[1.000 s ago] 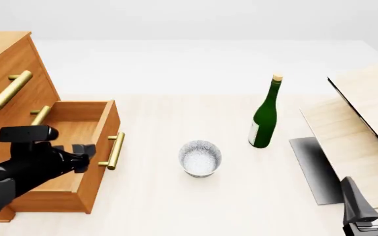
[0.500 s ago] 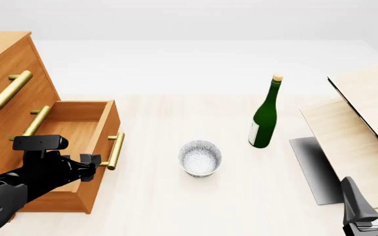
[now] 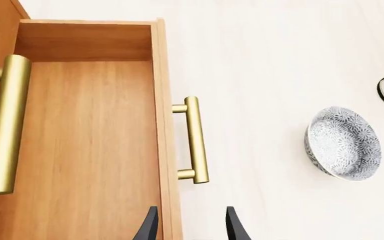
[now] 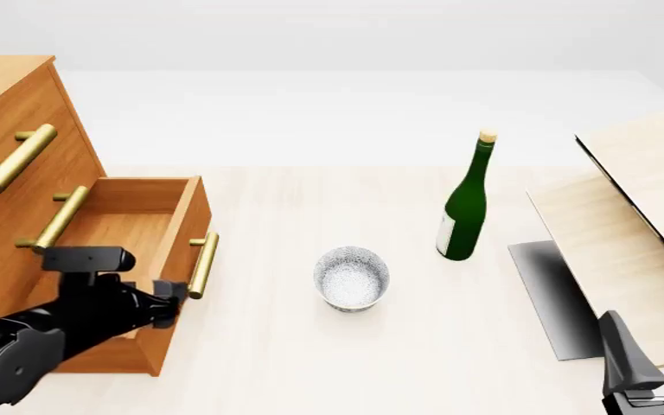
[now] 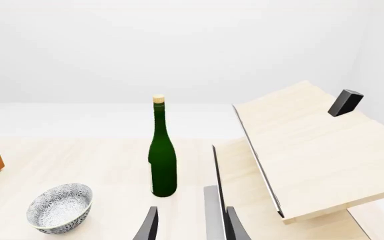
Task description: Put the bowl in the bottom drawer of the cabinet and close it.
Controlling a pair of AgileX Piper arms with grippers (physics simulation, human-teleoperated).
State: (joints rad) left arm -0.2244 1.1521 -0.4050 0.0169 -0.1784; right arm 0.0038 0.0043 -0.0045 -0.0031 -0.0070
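The speckled white bowl (image 4: 352, 278) stands upright on the table, also visible in the wrist views (image 3: 344, 150) (image 5: 60, 207). The orange-brown cabinet (image 4: 9, 112) is at the left, its bottom drawer (image 4: 124, 226) pulled out and empty (image 3: 78, 150), with the brass handle (image 4: 203, 264) (image 3: 195, 140) on its front. My left gripper (image 4: 169, 304) (image 3: 190, 230) is open, hovering above the drawer's front wall near the handle's near end, holding nothing. My right gripper (image 4: 655, 346) (image 5: 190, 227) is open at the near right, far from the bowl.
A green wine bottle (image 4: 465, 203) (image 5: 162, 160) stands right of the bowl. A tilted pale wood panel with a black edge (image 4: 643, 181) (image 5: 312, 150) and a grey plate (image 4: 552, 298) occupy the right side. The middle drawer's brass handle (image 4: 55, 220) overhangs the open drawer.
My left arm has drawn back toward the table's near side and slightly right, away over the drawer's front. The drawer, bowl and right arm have not moved.
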